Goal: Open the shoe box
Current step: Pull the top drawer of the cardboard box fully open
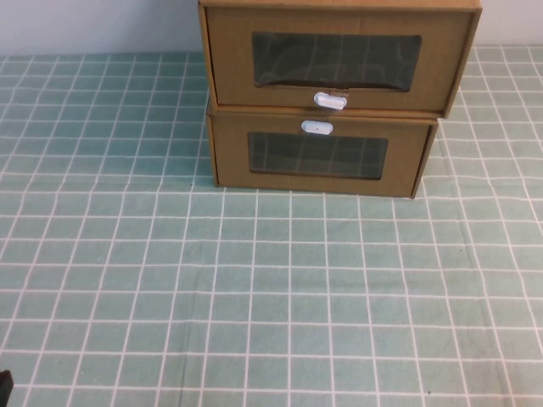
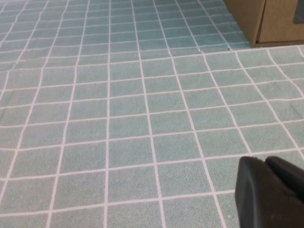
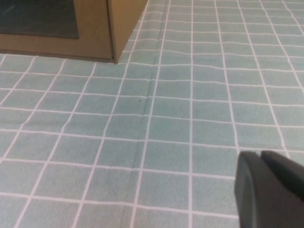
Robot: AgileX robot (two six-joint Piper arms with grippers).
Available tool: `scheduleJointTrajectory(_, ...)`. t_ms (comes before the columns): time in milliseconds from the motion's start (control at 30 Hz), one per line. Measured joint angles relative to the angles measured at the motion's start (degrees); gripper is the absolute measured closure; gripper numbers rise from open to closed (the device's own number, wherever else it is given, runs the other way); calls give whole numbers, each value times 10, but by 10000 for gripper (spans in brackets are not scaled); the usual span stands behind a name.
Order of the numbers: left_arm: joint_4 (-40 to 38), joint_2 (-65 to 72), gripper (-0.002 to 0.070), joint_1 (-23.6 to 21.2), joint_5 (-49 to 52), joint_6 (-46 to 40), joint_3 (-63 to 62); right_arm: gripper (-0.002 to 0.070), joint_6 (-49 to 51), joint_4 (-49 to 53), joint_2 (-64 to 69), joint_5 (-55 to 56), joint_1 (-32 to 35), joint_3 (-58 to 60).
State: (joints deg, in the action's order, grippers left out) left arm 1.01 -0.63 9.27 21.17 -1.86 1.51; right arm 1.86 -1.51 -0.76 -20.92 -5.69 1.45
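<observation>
Nothing done yet, I'd say; the upper brown cardboard shoe box [image 1: 339, 55] and the lower brown cardboard shoe box [image 1: 318, 153] sit stacked at the far side, windowed fronts flush; left gripper [image 2: 263, 161] and right gripper [image 3: 260, 154] hang low over the green checked tablecloth [image 1: 254, 297], well apart from both boxes, fingers pressed together on nothing; the whole opening is left.

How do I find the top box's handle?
Beyond the left gripper and right gripper, low over the checked cloth, two brown boxes are stacked. The top box's white handle sits below its dark window; the lower handle sits above its own.
</observation>
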Motion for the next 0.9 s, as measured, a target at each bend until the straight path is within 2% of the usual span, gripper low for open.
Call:
scheduleJointTrajectory(467, 3, 0, 680, 0, 0, 0, 0, 689, 0, 1, 0, 2, 0, 0)
scheduleJointTrajectory(667, 4, 0, 680, 0, -3, 0, 0, 689, 0, 1, 0, 44, 0, 0)
scheduleJointTrajectory(767, 3, 0, 680, 0, -33, 0, 0, 689, 0, 1, 0, 92, 0, 0)
scheduleJointTrajectory(900, 1, 0, 680, 0, -164, 0, 0, 689, 0, 1, 0, 220, 0, 0)
